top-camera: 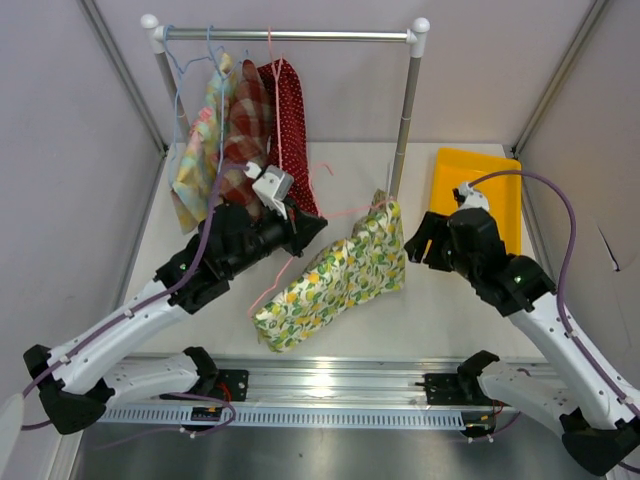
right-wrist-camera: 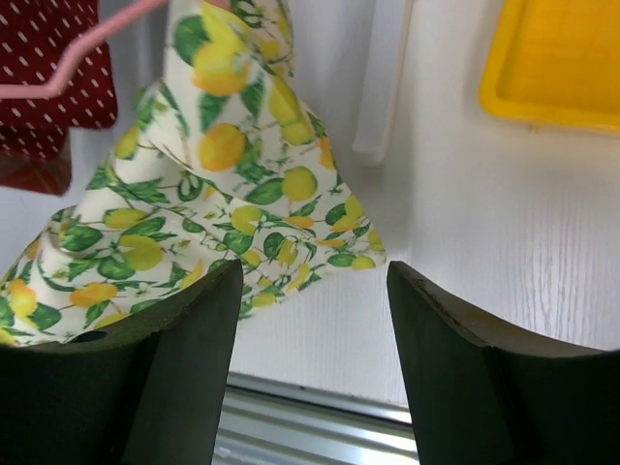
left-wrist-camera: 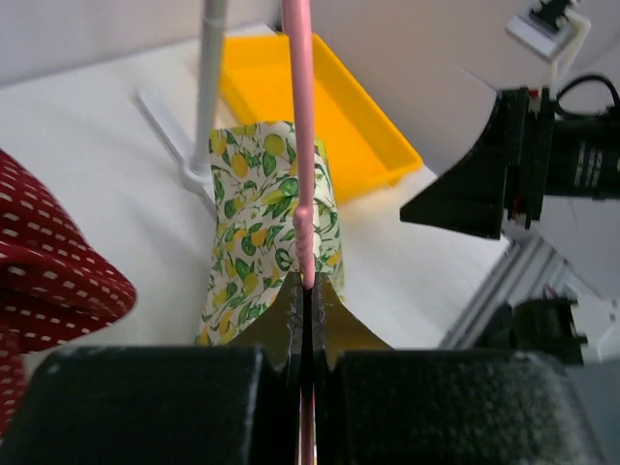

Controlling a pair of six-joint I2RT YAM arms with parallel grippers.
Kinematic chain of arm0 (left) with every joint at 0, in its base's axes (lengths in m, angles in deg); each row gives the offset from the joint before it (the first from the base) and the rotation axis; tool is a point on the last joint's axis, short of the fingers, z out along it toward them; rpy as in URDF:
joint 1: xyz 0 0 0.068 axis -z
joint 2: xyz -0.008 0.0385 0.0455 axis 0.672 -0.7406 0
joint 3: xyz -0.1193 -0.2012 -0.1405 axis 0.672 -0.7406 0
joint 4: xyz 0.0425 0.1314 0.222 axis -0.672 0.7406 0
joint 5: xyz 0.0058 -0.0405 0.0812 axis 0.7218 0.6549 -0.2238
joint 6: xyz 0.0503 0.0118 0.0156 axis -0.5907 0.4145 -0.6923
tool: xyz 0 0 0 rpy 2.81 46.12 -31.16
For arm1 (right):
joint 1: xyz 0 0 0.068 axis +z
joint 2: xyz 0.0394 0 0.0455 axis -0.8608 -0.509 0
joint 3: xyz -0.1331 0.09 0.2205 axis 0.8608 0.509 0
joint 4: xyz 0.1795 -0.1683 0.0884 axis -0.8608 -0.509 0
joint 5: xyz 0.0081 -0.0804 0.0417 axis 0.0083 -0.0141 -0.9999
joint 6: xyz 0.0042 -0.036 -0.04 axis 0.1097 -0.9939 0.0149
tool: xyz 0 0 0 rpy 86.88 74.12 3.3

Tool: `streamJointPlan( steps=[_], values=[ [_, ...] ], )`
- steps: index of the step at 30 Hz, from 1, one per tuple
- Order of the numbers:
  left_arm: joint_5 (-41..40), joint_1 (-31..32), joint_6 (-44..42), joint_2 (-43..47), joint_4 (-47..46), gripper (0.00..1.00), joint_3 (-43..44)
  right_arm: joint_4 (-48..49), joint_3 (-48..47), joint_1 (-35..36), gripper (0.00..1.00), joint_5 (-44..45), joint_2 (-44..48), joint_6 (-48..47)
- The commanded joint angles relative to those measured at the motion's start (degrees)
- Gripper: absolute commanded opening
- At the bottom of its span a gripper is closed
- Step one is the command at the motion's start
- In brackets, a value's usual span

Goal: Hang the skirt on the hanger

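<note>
Left tool [left-wrist-camera: 308, 291] tight on pink hanger [left-wrist-camera: 300, 116]; right tool [right-wrist-camera: 312, 281] agape, empty, beside skirt [right-wrist-camera: 223, 184].

Left arm [top-camera: 140, 310], right arm [top-camera: 560, 330]: white link shells, black joint housings, black bases by the aluminium rail [top-camera: 330, 395]. A purple cable [top-camera: 573, 225] trails along each. Green light [top-camera: 517, 271] on the right forearm. White camera block [top-camera: 272, 186] on the left wrist. Jaws matte black, grainy, wedge-shaped.

Pink hanger [left-wrist-camera: 299, 116] cut off at the top edge, its lower end hidden between the fingers of the left tool [left-wrist-camera: 306, 295], hem of the skirt [left-wrist-camera: 247, 213] behind that tool, yellow tray [right-wrist-camera: 552, 58] cropped top right.
</note>
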Motion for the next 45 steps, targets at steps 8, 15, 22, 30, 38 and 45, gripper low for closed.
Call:
streamJointPlan(
  steps=[8, 15, 22, 30, 38, 45],
  values=[
    [-24.93, 3.52, -0.55, -7.83, 6.05, 0.00, 17.40, 2.43, -13.21, -8.20, 0.66, -11.87, -5.82, -4.89],
    [-34.52, 3.70, -4.24, -20.57, 12.71, 0.00, 36.54, 1.99, -16.99, -9.08, 0.66, -14.78, -8.10, -4.80],
    [-37.87, 3.61, -8.54, -33.85, 16.51, 0.00, 55.44, 1.73, -20.15, -9.43, 0.66, -15.74, -9.68, -4.98],
    [-32.79, -0.78, -10.47, -40.54, 13.53, 0.00, 62.95, 1.73, -20.77, -9.78, 0.66, -15.92, -9.42, -5.59],
    [-26.09, -3.86, -13.03, -35.89, -0.70, 0.00, 53.89, 1.73, -20.24, -10.48, 0.66, -15.57, -8.37, -6.38],
    [-25.82, -5.88, -13.73, -37.20, -0.11, 0.00, 57.03, 3.31, -18.92, -11.28, 0.67, -17.41, -8.19, -6.65]
  ],
)
